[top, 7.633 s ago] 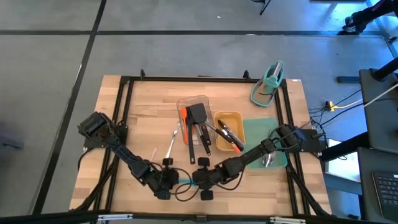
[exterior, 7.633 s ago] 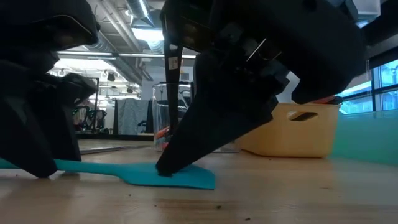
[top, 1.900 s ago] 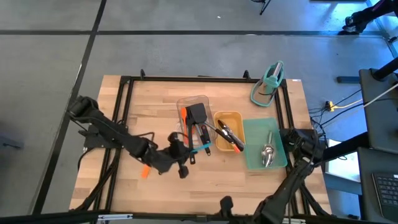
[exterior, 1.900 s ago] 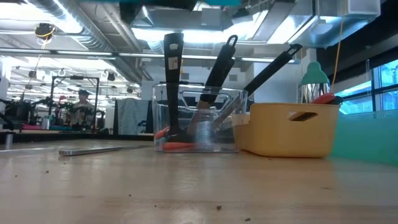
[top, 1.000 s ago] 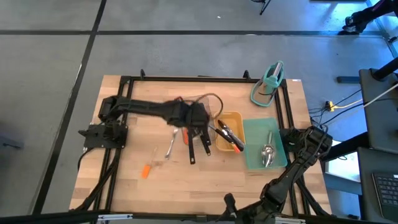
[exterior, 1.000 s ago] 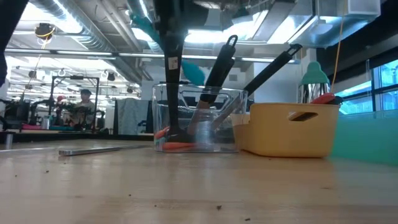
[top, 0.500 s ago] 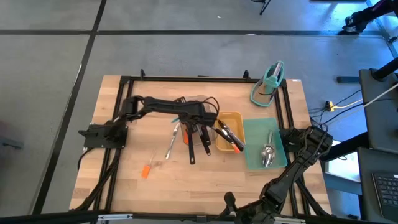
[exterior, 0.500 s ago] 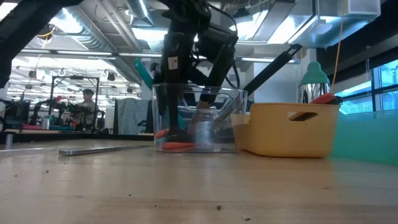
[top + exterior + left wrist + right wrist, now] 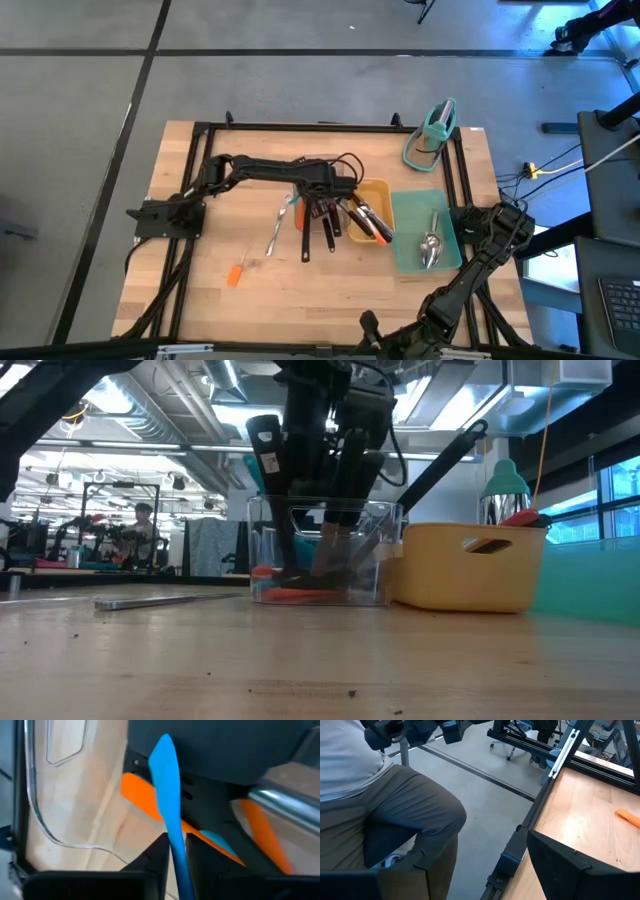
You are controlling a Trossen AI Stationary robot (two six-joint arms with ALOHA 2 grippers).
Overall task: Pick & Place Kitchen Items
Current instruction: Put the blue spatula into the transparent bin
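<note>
The left gripper is positioned directly over the clear rectangular plastic tray. A bright blue silicone spatula is seen between its two dark fingers, blade reaching into the tray above an orange spatula; whether the fingers grip it cannot be told. Black-handled turners lean out of the same tray. The right gripper is parked off the table's edge, far from the tray, fingers spread apart.
</note>
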